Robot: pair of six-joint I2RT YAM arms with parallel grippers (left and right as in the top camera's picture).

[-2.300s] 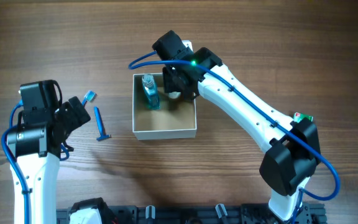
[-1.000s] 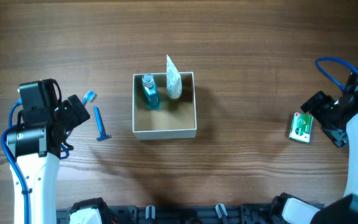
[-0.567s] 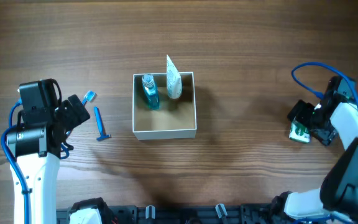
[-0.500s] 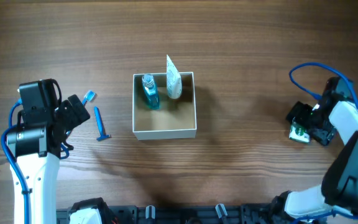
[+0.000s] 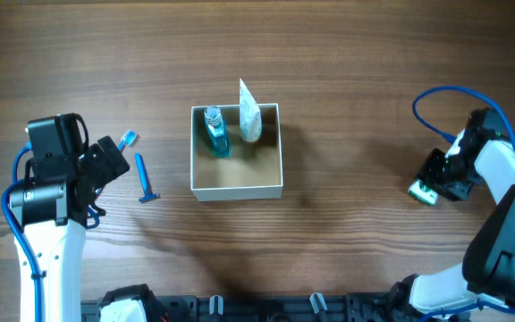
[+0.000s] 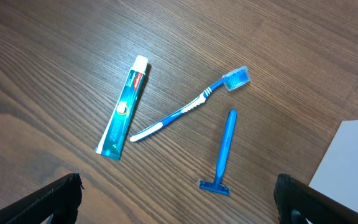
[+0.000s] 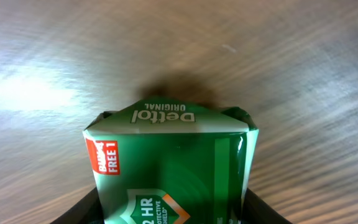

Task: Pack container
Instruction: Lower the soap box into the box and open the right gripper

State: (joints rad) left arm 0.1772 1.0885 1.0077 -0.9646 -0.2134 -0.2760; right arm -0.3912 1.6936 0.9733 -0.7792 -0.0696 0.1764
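The container point(image 5: 238, 190), a square white-walled box with a tan inside, stands mid-table and holds a blue bottle point(image 5: 215, 132) and a white tube point(image 5: 249, 114) along its far wall. Its corner shows in the left wrist view point(image 6: 353, 168). My right gripper point(image 5: 438, 182) point(image 7: 173, 208) is shut on a green Dettol soap pack point(image 5: 421, 191) point(image 7: 173, 155) at the far right, just above the wood. My left gripper point(image 5: 105, 165) point(image 6: 179, 211) is open and empty left of a blue razor point(image 5: 145, 179) point(image 6: 224, 152).
A blue toothbrush point(image 5: 128, 139) point(image 6: 191, 109) lies just beyond the razor. A teal toothpaste tube point(image 6: 124, 109) lies left of it, hidden under my left arm in the overhead view. All rest on the wooden table point(image 5: 347, 72).
My right arm left the box, where the white tube now stands, swung to the far right and closed on the green soap pack. The pack has shifted slightly left. The left arm stayed still.
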